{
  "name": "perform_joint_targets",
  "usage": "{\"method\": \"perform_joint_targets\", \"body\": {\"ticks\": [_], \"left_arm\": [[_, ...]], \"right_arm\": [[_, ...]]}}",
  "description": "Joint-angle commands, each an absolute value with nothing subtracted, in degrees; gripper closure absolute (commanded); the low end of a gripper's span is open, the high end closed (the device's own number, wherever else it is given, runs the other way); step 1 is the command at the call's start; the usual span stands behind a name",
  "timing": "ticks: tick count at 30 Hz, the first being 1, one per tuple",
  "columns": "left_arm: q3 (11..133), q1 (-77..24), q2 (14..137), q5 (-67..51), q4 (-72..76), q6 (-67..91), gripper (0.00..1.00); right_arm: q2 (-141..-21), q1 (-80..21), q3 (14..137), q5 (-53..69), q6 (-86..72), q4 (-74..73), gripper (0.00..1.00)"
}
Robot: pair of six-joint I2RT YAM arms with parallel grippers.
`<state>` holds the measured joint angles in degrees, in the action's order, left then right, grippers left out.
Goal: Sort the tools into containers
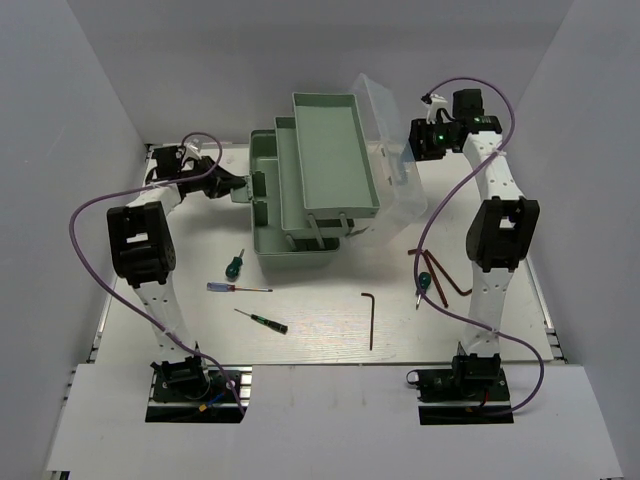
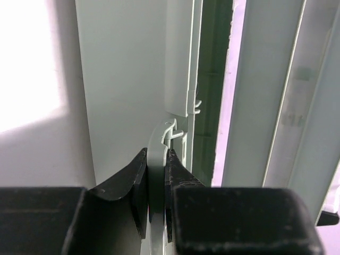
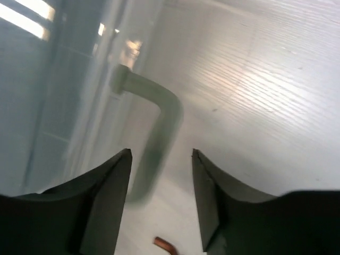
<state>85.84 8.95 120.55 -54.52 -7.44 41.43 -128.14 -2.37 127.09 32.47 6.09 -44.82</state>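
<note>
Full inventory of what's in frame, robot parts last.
toolbox: 1, pale green, table centre, tiers folded out
lid: 1, translucent, open on the toolbox side nearest the right arm
screwdrivers: 4, green, blue-purple and dark handles; three in front of the toolbox, one by the right arm
dark hex key: 1, front centre
reddish-brown hex keys: count unclear, by the right arm
table: 1, white
left gripper: black, shut on toolbox edge
right gripper: black, open at lid handle

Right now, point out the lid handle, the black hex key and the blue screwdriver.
Lid handle (image 3: 162, 133): right wrist view, on its long bar.
Black hex key (image 1: 371, 320): top view, middle of its long arm.
Blue screwdriver (image 1: 215, 287): top view, on its handle.
</note>
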Motion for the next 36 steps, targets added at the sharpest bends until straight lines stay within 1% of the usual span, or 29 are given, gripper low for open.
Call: {"method": "perform_joint_targets", "body": {"ticks": [1, 2, 3, 5, 7, 12, 13, 16, 17, 19, 20, 21, 22, 23, 24, 26, 27, 28, 30, 32, 33, 34, 36], "left_arm": [[88.8, 10.9, 119.3, -52.8, -4.6, 41.3, 1.0], [88.8, 10.9, 119.3, -52.8, -4.0, 41.3, 1.0], [88.8, 10.9, 119.3, -52.8, -4.0, 41.3, 1.0], [88.8, 10.9, 119.8, -52.8, -4.0, 41.8, 1.0], [88.8, 10.9, 120.3, -52.8, -3.3, 41.8, 1.0], [89.3, 10.9, 120.8, -53.3, -3.3, 41.8, 1.0], [89.3, 10.9, 121.4, -53.3, -3.3, 41.8, 1.0], [89.3, 10.9, 121.9, -53.3, -3.3, 41.8, 1.0], [89.3, 10.9, 121.9, -53.3, -3.3, 41.8, 1.0], [89.3, 10.9, 122.4, -53.9, -3.3, 41.8, 1.0], [89.3, 10.9, 122.4, -53.9, -3.3, 41.8, 1.0], [89.3, 10.9, 122.4, -53.9, -2.6, 41.8, 1.0], [89.3, 10.9, 122.4, -54.4, -2.6, 42.4, 1.0], [89.3, 10.9, 123.0, -54.4, -2.0, 42.4, 0.96], [90.6, 10.9, 123.0, -55.1, -2.0, 43.0, 0.83], [91.8, 10.9, 123.0, -55.1, -2.0, 43.0, 0.71], [93.2, 10.9, 122.4, -55.1, -2.0, 43.0, 0.58], [93.7, 10.9, 122.4, -55.1, -2.0, 43.0, 0.54], [95.0, 11.5, 121.8, -55.1, -2.0, 43.5, 0.29], [93.8, 12.0, 120.2, -55.9, -0.6, 44.5, 0.21], [92.9, 12.7, 119.4, -55.9, 1.1, 46.1, 0.07], [91.9, 13.3, 118.4, -55.4, 1.7, 46.1, 0.02], [91.1, 13.3, 117.6, -55.4, -1.1, 44.4, 0.0]], "right_arm": [[-128.4, -2.4, 129.1, 30.2, 11.9, -43.4, 0.43], [-128.1, -2.2, 129.1, 29.9, 12.8, -43.7, 0.42], [-127.8, -1.8, 128.8, 29.4, 12.8, -43.7, 0.34], [-126.8, -1.2, 127.9, 28.8, 13.9, -43.6, 0.32], [-126.3, -0.9, 127.4, 28.7, 14.1, -43.7, 0.28], [-125.1, -0.8, 126.1, 27.5, 14.5, -44.4, 0.26], [-124.4, 1.1, 125.9, 26.6, 14.8, -45.0, 0.26], [-121.3, 2.1, 122.5, 23.7, 16.2, -47.2, 0.26], [-119.5, 2.5, 118.0, 23.5, 18.3, -47.5, 0.29], [-115.3, 3.2, 113.8, 23.4, 20.5, -48.6, 0.34], [-113.7, 3.5, 109.1, 23.3, 22.8, -48.4, 0.4], [-108.8, 3.7, 104.1, 22.8, 23.5, -48.3, 0.43], [-106.9, 4.0, 101.6, 22.3, 25.4, -46.7, 0.46], [-103.3, 4.6, 96.6, 21.9, 25.6, -45.9, 0.51], [-99.9, 4.9, 94.3, 20.1, 25.5, -44.9, 0.54], [-96.0, 6.1, 87.6, 18.2, 26.5, -43.4, 0.54], [-95.0, 6.2, 86.2, 17.7, 26.9, -43.6, 0.54], [-92.3, 6.6, 84.0, 17.9, 28.0, -44.7, 0.54], [-90.9, 6.6, 79.9, 18.5, 32.2, -48.1, 0.52], [-87.3, 6.2, 72.6, 19.5, 36.0, -48.6, 0.5], [-86.5, 5.5, 70.6, 19.9, 37.1, -48.6, 0.48], [-84.5, 5.3, 65.4, 18.8, 37.7, -47.9, 0.48], [-83.7, 4.7, 62.8, 17.5, 38.6, -45.3, 0.45]]}}
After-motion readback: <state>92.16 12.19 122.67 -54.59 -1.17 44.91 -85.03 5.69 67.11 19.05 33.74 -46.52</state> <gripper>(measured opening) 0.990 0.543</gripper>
